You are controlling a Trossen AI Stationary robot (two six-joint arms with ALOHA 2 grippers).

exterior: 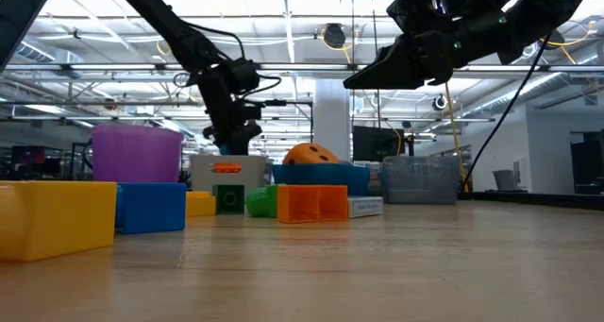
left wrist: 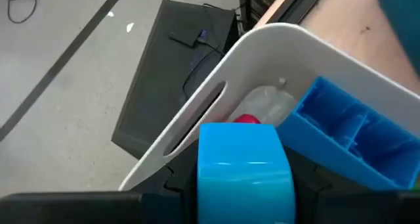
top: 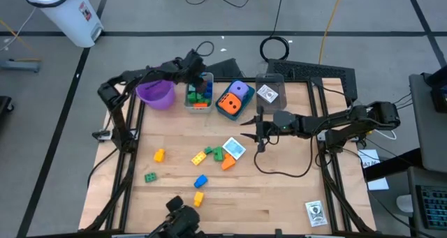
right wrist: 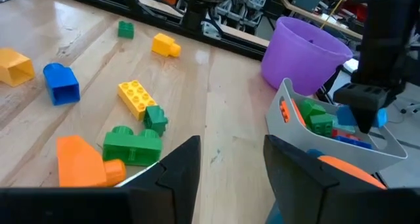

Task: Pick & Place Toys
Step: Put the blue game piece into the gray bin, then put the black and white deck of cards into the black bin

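Blue brick (left wrist: 244, 168) sits pinched in our left end effector (top: 198, 75), which hangs over the grey bin (top: 190, 98) at the far side of the surface (top: 279, 196), beside the purple cup (top: 155, 93). Our right end effector (top: 260, 135) hovers above the middle of the surface with its fingers (right wrist: 180, 165) spread and nothing between them. Loose bricks (top: 213, 154) lie scattered on the wood just left of it, and the orange die (top: 229, 104) and purple die (top: 239, 90) rest in the blue bin (top: 225, 113).
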